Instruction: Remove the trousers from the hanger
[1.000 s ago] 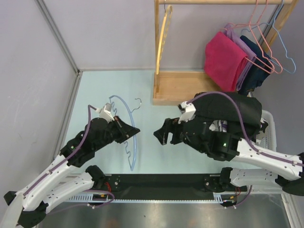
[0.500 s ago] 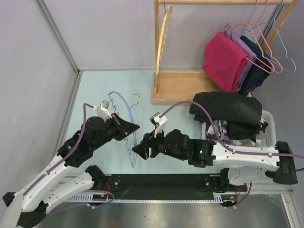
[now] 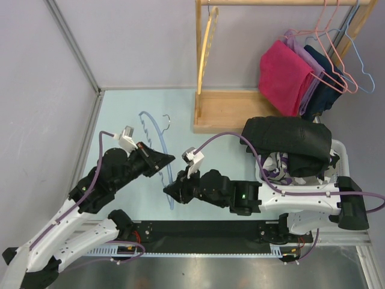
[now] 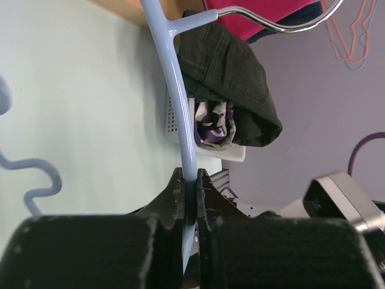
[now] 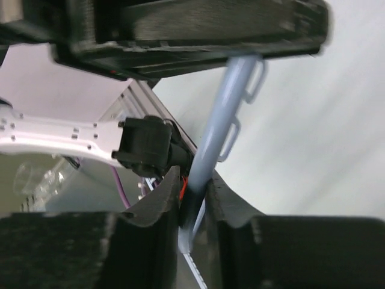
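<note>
Trousers (image 3: pixel 289 137) off hanger, heaped on laundry basket (image 3: pixel 340 158) at 3 o'clock. Right end effector (image 3: pixel 170 191) has swung from basket to bare blue hanger (image 3: pixel 161 129) at 9 o'clock, clamps its lower end; left end effector (image 3: pixel 165 160) clamps its arm. Removal apparently complete.

Left wrist view crops the blue hanger's (image 4: pixel 175 90) hook.

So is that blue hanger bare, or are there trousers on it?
Bare. Nothing hangs on the blue hanger; the dark trousers lie heaped on the white basket off to the right.
</note>
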`<move>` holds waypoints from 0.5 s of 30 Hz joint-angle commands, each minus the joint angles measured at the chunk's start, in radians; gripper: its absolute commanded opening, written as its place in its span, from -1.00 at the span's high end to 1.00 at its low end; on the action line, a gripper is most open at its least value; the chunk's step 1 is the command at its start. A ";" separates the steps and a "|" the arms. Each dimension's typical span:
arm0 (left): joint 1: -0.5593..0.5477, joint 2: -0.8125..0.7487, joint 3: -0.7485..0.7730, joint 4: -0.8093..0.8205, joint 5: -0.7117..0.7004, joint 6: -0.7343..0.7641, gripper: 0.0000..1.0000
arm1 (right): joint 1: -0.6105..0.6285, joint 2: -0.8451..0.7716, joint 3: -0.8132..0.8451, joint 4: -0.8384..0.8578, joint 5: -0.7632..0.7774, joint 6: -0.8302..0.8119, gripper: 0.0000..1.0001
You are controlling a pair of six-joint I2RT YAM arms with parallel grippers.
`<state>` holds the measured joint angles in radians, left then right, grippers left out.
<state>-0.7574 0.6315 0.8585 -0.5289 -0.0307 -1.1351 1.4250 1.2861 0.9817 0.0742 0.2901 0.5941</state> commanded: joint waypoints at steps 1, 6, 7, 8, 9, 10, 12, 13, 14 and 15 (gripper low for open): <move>0.006 -0.015 0.030 0.089 0.023 -0.043 0.99 | 0.018 0.019 0.015 0.052 0.066 0.001 0.70; 0.006 -0.026 0.001 0.122 0.067 -0.035 0.91 | 0.026 0.032 0.014 0.052 0.103 0.058 1.00; 0.006 -0.030 -0.015 0.125 0.068 -0.034 0.82 | 0.026 0.032 0.015 0.047 0.107 0.065 1.00; 0.006 -0.038 -0.021 0.130 0.064 -0.035 0.56 | 0.026 0.027 0.015 0.039 0.118 0.075 1.00; 0.006 -0.053 -0.030 0.133 0.063 -0.035 0.43 | 0.026 0.024 0.014 0.038 0.124 0.090 1.00; 0.006 -0.062 -0.044 0.135 0.061 -0.034 0.34 | 0.026 0.012 0.011 0.036 0.127 0.095 1.00; 0.006 -0.079 -0.055 0.133 0.051 -0.028 0.08 | 0.026 -0.007 -0.009 0.044 0.136 0.108 1.00; 0.006 -0.096 -0.062 0.124 0.045 -0.019 -0.01 | 0.026 -0.027 -0.017 0.050 0.138 0.108 1.00; 0.006 -0.102 -0.064 0.118 0.038 -0.012 -0.17 | 0.028 -0.036 -0.029 0.050 0.141 0.113 1.00; 0.006 -0.107 -0.065 0.110 0.034 -0.006 -0.25 | 0.028 -0.045 -0.031 0.039 0.145 0.125 1.00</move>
<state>-0.7513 0.5598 0.8021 -0.4629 -0.0040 -1.1503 1.4448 1.2991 0.9657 0.0776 0.3809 0.6849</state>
